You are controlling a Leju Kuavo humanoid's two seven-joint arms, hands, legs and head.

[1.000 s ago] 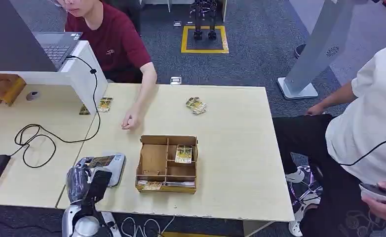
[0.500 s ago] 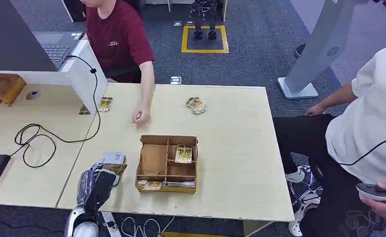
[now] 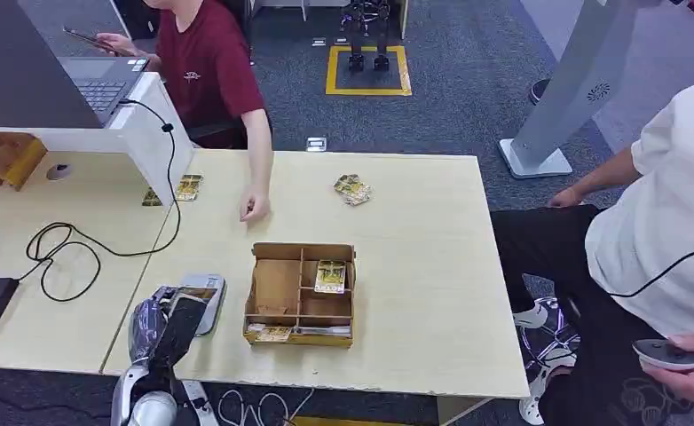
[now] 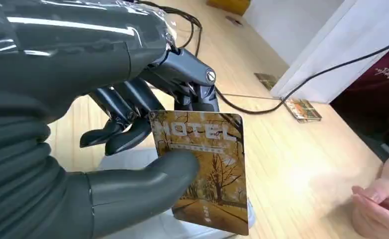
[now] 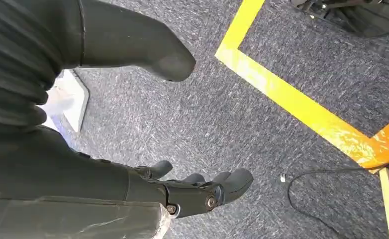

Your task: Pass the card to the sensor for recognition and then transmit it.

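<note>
I'm pinching the card (image 4: 202,169) in the left robot hand (image 4: 133,129) above the sensor (image 3: 203,297); thin, stiff, slick — edge grip only. Right robot hand (image 5: 182,191) hanging loose, holding nothing.

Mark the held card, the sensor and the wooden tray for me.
card (image 4: 210,169), left wrist view, on its printed face below the thumb.
sensor (image 3: 208,302), head view, on its grey top right of the left hand (image 3: 168,321).
tray (image 3: 277,288), head view, on its bare large compartment.

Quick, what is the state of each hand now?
Left hand: holding the hotel card between thumb and fingers.
Right hand: open, holding nothing.
</note>
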